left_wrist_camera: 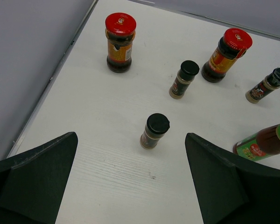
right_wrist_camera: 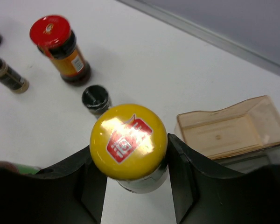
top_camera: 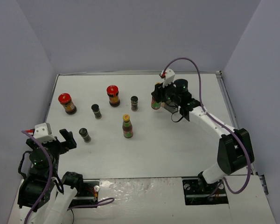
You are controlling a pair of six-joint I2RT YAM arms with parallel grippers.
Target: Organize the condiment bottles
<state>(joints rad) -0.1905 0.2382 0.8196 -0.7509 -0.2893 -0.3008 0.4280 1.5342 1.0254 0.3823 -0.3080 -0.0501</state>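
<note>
Yellow-capped bottle (right_wrist_camera: pixel 129 141) fills the right wrist view, with the right gripper (top_camera: pixel 157 99) fingers (right_wrist_camera: pixel 91 186) clamped on its neck at upper centre of the top view. Its body is hidden under the cap. The clear tray (right_wrist_camera: pixel 233 128) sits just beside it, its near edge behind a finger. The left gripper (top_camera: pixel 64 141) has its fingers spread apart at lower left. A second slim bottle (left_wrist_camera: pixel 266 142) is cut off at the right edge.

seven in all, every one upright. left red-lidded jar (top_camera: pixel 66 103) stands near the left edge of the counter (top_camera: pixel 144 149); second red-lidded jar (top_camera: pixel 113 95) is to its right. dark shakers: near shaker (top_camera: pixel 85 134), middle shaker (top_camera: pixel 96 110), far shaker (top_camera: pixel 134 102) beside the second jar. free tall bottle (top_camera: pixel 127 126), yellow-capped, stands alone at centre. gripped tall bottle (right_wrist_camera: pixel 129 142) is clamped in the right hand (top_camera: pixel 157 100), near the far shaker.
</note>
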